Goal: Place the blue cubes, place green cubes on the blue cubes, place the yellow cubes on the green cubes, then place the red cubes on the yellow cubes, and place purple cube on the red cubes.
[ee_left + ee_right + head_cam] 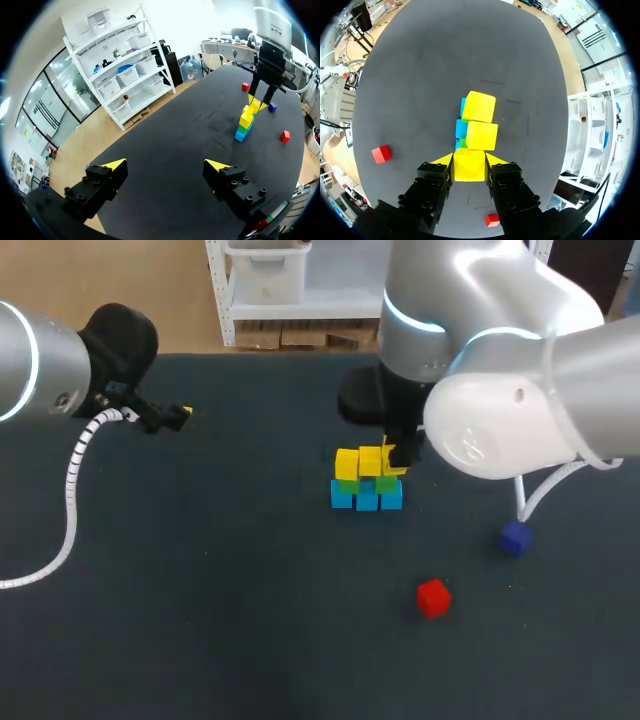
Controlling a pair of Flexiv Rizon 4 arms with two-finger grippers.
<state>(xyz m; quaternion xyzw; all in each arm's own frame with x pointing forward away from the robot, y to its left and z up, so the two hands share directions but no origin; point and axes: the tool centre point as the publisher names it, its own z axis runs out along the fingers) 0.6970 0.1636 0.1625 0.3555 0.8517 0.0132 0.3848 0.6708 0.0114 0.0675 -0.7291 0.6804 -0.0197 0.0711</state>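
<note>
A stack stands mid-table: a row of blue cubes (367,499) at the bottom, green cubes (349,484) on them, and two yellow cubes (358,462) on top. My right gripper (392,458) is shut on a third yellow cube (469,165), at the right end of the stack's top row. The same stack (244,123) shows far ahead in the left wrist view. A red cube (433,597) and the dark purple cube (515,538) lie loose at the front right. My left gripper (165,165) hangs open and empty over the table's far left (180,416).
A second red cube (245,86) lies on the table beyond the stack as the left wrist sees it; it shows beside my right gripper's fingers (492,220). My right arm's bulk (500,390) hides the table's right rear in the head view.
</note>
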